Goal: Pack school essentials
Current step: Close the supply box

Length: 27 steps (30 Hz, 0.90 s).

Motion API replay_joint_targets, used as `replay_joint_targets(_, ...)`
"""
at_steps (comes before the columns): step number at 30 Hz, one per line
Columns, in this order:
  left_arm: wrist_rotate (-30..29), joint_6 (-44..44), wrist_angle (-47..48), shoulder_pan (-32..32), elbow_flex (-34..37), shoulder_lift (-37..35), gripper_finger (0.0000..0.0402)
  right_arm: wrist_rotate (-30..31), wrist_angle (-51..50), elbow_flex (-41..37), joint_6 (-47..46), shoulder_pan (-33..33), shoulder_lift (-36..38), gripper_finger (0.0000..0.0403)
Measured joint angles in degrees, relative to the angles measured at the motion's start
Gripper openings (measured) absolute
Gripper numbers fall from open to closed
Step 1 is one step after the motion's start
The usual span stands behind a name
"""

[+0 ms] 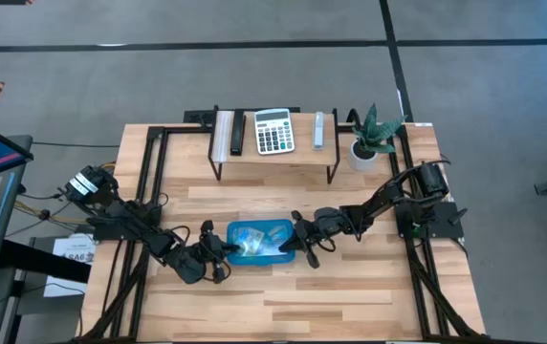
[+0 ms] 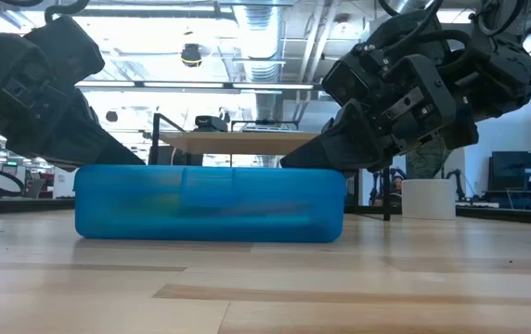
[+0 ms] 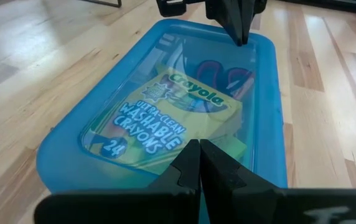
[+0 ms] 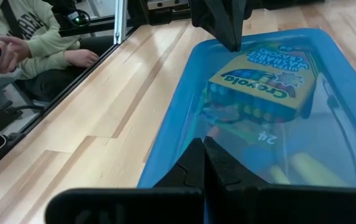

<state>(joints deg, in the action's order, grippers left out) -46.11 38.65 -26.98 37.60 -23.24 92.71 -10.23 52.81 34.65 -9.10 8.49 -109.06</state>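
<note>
The blue case (image 1: 259,241) sits lidded at table centre, the crayon box (image 3: 165,118) inside. The left gripper (image 3: 200,163) at nine o'clock and the right gripper (image 4: 203,158) at three, fingers together, press its ends, likely snapping the lid shut.

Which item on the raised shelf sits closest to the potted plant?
The slim pale grey bar at the shelf's right end, next to the potted plant. The calculator sits mid-shelf; the black bar and white piece lie farther left.

left gripper (image 3: 199,163) fingers pressed together on closed translucent blue case (image 3: 66,146); crayon box (image 3: 165,119) visible through lid.
</note>
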Motion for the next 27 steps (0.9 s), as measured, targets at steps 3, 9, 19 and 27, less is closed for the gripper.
replay_joint_targets(3,0.0,-0.1,-0.1,0.0,0.0,0.0,0.0000,0.1,0.2,0.0,0.1,0.0,0.0,0.0008)
replay_joint_targets(9,0.0,-0.4,-0.2,0.0,0.0,0.0,0.0000,0.2,0.0,0.4,0.1,0.0,-0.1,0.0008)
replay_joint_targets(19,1.3,-0.6,-0.6,0.0,0.2,-1.5,0.0000,-0.1,-0.6,1.6,0.3,0.1,1.1,0.0008)
replay_joint_targets(27,4.3,-6.0,0.7,0.1,0.4,-7.8,0.0000,-0.1,-3.1,1.5,1.5,0.1,5.8,0.0008)
